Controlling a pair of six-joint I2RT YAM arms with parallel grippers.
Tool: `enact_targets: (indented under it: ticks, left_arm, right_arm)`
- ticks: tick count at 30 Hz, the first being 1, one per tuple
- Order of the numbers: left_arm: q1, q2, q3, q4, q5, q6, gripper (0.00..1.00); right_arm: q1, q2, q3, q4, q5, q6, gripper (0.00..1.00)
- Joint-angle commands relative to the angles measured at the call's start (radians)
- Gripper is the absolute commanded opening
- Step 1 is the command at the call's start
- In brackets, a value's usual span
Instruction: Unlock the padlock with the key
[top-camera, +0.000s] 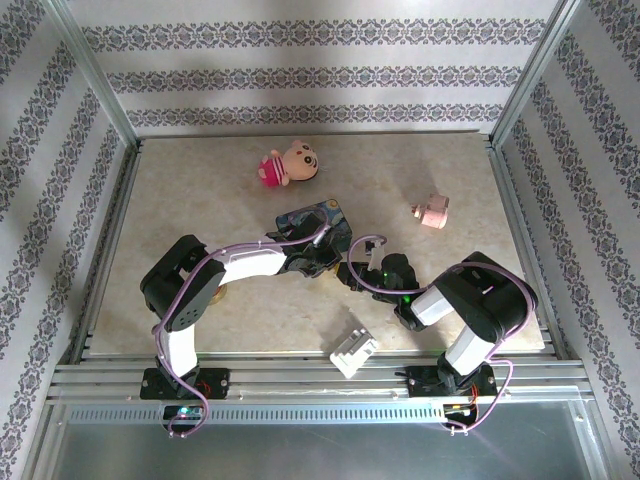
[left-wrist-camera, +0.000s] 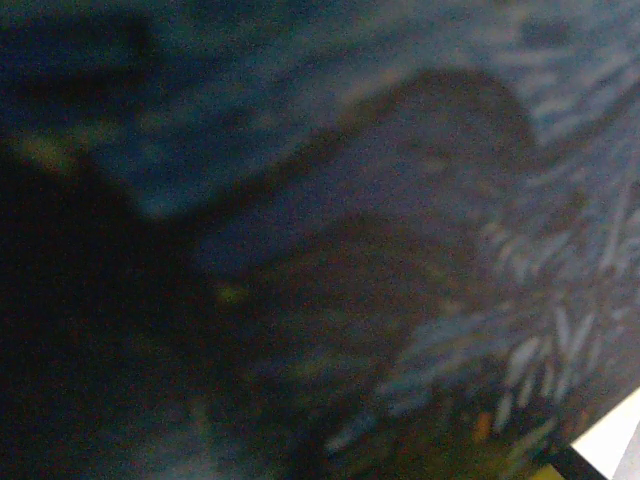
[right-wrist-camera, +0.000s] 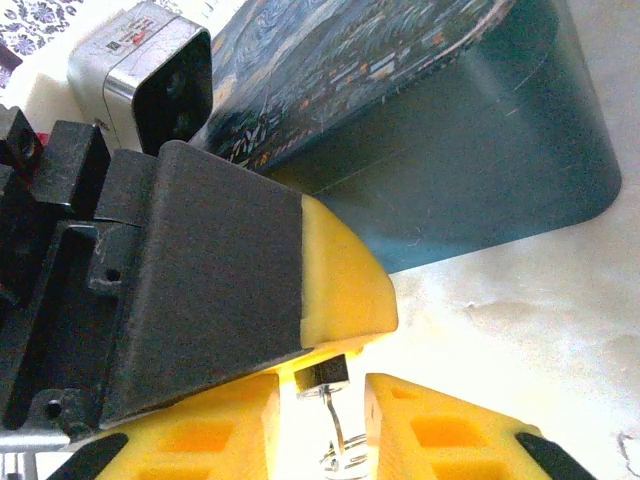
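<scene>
**Two grippers meeting at the keychain.** Both grippers are brought together just beside the tin (right-wrist-camera: 480, 170), near the middle of the table (top-camera: 200, 200).

- **Keychain:** In the right wrist view the keychain (right-wrist-camera: 322, 375) is seen with its dark body uppermost in the frame and its silvery chain and ring below. It lies in the narrow gap between the yellow pads of the right gripper (right-wrist-camera: 322, 405).
- **Right gripper:** The pads are parted. They do not press on the chain.
- **Left gripper:** One pad (right-wrist-camera: 340, 290) of the left gripper (top-camera: 325, 262) is set just above the keychain, touching or nearly so. Whether this gripper is closed cannot be told, the left wrist view being blurred against painted tin.
- **Purpose:** The arrangement is judged to be for a handover from the left gripper to the right. The keychain is kept between one arm's fingers so that it may be approached by the other.
- **Key:** Where the key is cannot be told.
- **Counted:** one keychain, one tin, one plush doll (top-camera: 288, 165), one pink piece (top-camera: 432, 212), one white block (top-camera: 353, 350), two arms.
</scene>
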Motion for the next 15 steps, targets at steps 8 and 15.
enact_targets:
  ticks: [8,15]
  left_arm:
    - [-0.015,-0.02,-0.016,-0.038,0.045,-0.03,0.0]
    - [-0.013,-0.019,-0.018,-0.028,0.047,-0.033,0.0]
  right_arm:
    - [0.026,-0.113,-0.069,0.035,0.07,0.001,0.32]
    - [0.031,-0.159,-0.07,-0.04,0.084,-0.005,0.34]
